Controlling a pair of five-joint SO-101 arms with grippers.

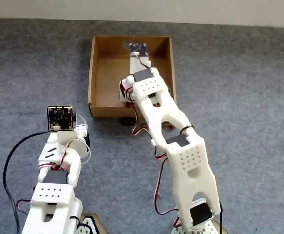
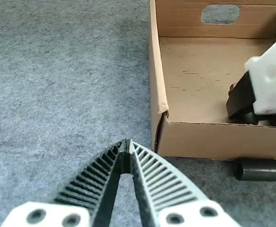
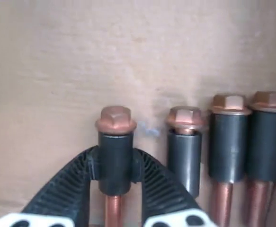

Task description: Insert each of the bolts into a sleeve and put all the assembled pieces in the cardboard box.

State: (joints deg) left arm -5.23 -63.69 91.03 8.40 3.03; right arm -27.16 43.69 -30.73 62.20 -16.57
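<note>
My right gripper is inside the cardboard box, shut on an assembled piece, a copper bolt in a black sleeve, lying on the box floor. Three more assembled pieces lie side by side beside it. My left gripper is shut and holds nothing, just above the carpet a little outside the box's near left corner. A lone black sleeve lies on the carpet against the box's front wall; it is the dark shape in the high view.
The right arm stretches over the box's front wall, and its white body fills part of the box. The left arm stands at the lower left. Grey carpet surrounds the box.
</note>
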